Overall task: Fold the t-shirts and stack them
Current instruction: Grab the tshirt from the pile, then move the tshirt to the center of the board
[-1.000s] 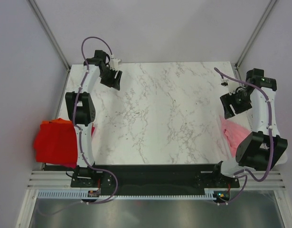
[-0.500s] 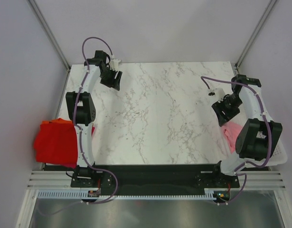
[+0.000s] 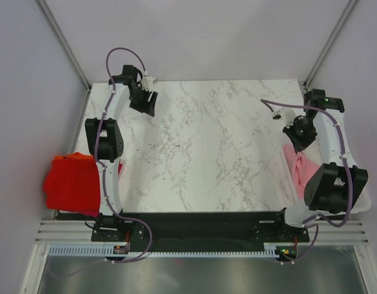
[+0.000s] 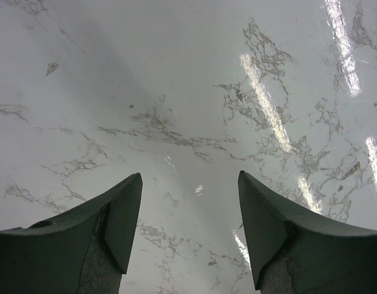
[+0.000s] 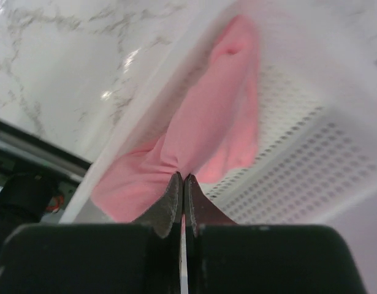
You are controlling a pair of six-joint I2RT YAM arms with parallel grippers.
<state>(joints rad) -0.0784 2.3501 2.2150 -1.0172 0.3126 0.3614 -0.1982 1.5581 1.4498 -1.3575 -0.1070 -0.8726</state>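
A light pink t-shirt (image 5: 213,128) lies crumpled in the white perforated basket (image 5: 311,147) at the table's right edge; from above it shows as a pink patch (image 3: 298,164). My right gripper (image 5: 182,179) is shut, pinching a fold of this pink cloth, and stands over it in the top view (image 3: 297,139). Bright red and orange t-shirts (image 3: 72,182) lie folded off the table's left edge. My left gripper (image 4: 189,211) hangs open above bare marble at the far left corner (image 3: 145,101), holding nothing.
The marble table (image 3: 206,141) spans the middle. The basket's rim (image 3: 360,205) reaches past the right arm's base. Grey walls and metal posts close in the sides. A black rail (image 3: 200,223) with both arm bases runs along the near edge.
The right arm swung in over the basket and its gripper went from open to shut on the pink t-shirt. The left arm has stayed still.
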